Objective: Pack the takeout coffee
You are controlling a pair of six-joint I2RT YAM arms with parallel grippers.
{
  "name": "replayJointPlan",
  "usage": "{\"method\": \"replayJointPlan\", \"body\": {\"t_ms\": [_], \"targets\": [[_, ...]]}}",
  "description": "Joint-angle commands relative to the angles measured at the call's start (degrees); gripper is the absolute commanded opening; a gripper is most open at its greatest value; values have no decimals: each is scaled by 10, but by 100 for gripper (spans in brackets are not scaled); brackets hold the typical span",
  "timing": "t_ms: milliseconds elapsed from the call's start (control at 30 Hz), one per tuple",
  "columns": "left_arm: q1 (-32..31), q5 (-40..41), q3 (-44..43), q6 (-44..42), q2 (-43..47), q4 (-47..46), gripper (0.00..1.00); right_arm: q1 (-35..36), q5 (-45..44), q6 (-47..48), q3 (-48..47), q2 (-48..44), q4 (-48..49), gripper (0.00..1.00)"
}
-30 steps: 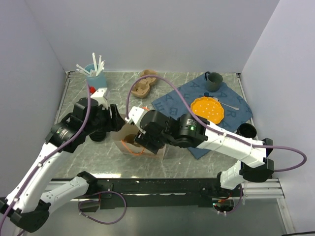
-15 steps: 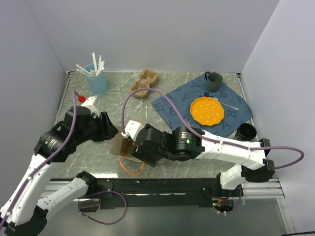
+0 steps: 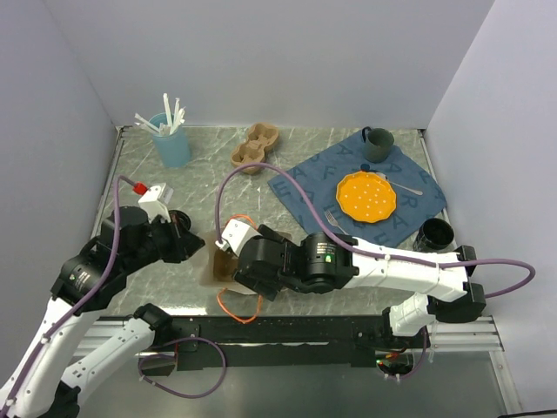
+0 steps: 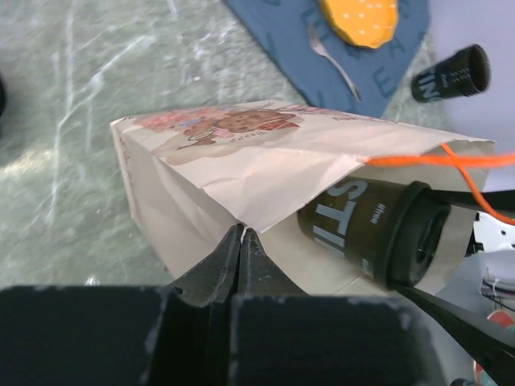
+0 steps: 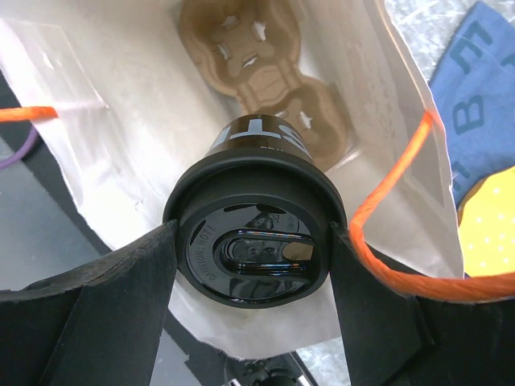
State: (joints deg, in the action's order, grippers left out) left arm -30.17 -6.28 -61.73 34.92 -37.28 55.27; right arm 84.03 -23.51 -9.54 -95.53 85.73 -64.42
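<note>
Black-lidded, white-lettered dark takeout coffee lies partly inside paper bag.

Top camera looks steeply down from behind the arms at the whole grey marbled table; both wrist cameras (very close) share the tan paper bag.

Two black coffee cups; one paper bag; one mug; one plate; one fork; one spoon; one cloth; two cup carriers.
</note>
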Motion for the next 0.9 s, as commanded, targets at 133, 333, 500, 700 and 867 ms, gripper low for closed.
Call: {"method": "replayJointPlan", "body": {"t_ms": [133, 333, 500, 700, 867], "targets": [[1, -37, -8, -116, -31, -132, 1, 3, -67, 47, 20, -15, 35, 54], [1, -60, 50, -151, -11, -231, 1, -3, -70, 63, 35, 2, 81, 54], [1, -41, 63, -133, 13, -180, 37, -3, -71, 49, 45, 13, 90, 54], [1, -18, 54, -93, 71, -77, 51, -3, -66, 42, 58, 14, 112, 54], [1, 3, 69, -59, 96, -57, 54, -3, -61, 37, 56, 15, 119, 54]]}}
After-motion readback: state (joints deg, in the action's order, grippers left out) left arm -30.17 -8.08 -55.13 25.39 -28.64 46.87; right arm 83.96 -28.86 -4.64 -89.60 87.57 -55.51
